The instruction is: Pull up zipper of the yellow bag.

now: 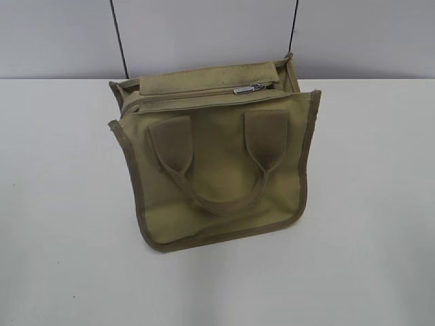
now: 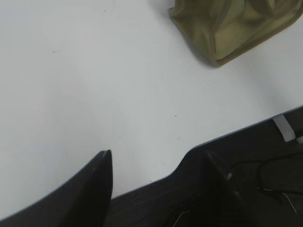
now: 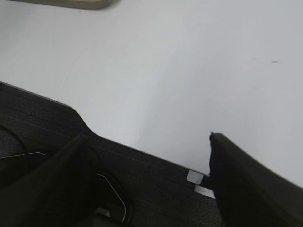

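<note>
The yellow bag [image 1: 217, 170] stands on the white table in the exterior view, its front face and looped handles toward me. The zipper [image 1: 197, 94] runs along its top panel, with the silver pull tab [image 1: 248, 88] near the right end. A corner of the bag shows at the top right of the left wrist view [image 2: 232, 28] and as a sliver at the top left of the right wrist view [image 3: 71, 3]. My left gripper [image 2: 158, 163] is open and empty over the table's front edge, far from the bag. My right gripper [image 3: 147, 142] is open and empty there too. Neither gripper shows in the exterior view.
The white table [image 1: 61, 204] spreads around the bag. A grey wall [image 1: 204, 34] with two thin black cables [image 1: 119, 37] stands behind it. The table's dark front edge and wiring below it show in the left wrist view [image 2: 246, 156] and right wrist view [image 3: 47, 123].
</note>
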### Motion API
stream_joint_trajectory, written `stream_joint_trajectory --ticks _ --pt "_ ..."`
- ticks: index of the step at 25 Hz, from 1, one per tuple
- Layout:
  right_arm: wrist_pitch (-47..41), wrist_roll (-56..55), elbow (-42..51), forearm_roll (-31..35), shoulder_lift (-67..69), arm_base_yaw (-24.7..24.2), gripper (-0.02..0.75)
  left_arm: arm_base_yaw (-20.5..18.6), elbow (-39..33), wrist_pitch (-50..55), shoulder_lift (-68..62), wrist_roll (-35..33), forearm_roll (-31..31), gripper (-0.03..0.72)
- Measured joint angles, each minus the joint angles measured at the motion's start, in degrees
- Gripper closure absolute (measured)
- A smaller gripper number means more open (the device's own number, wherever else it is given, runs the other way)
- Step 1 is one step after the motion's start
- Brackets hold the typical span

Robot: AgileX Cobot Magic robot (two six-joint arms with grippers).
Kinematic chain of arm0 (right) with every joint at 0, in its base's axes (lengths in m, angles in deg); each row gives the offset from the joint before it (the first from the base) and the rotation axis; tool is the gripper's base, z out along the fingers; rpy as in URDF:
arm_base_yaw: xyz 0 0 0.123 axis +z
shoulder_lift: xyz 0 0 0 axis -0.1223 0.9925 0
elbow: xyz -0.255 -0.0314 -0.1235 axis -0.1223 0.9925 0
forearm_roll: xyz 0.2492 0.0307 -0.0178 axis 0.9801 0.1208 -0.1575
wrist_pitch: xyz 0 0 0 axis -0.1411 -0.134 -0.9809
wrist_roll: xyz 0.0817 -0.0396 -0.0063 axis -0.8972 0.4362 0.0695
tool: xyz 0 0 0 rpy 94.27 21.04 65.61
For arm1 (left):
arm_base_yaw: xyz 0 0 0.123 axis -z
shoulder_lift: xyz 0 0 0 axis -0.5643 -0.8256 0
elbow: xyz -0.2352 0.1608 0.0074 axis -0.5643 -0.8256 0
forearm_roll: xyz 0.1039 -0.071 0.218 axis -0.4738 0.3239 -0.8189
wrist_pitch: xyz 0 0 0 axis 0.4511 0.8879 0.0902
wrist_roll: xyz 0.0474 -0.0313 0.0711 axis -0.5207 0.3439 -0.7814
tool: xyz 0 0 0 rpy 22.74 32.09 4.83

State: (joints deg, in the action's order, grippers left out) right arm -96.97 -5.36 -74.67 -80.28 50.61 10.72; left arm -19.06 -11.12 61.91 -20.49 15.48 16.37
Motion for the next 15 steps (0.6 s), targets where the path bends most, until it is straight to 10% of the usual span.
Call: stream_joint_trajectory --ticks 15 --pt "1.09 0.04 0.29 0.31 -0.05 0.0 0.162 0.0 -1.47 -5.14 -0.58 -0.37 0.07 0.252"
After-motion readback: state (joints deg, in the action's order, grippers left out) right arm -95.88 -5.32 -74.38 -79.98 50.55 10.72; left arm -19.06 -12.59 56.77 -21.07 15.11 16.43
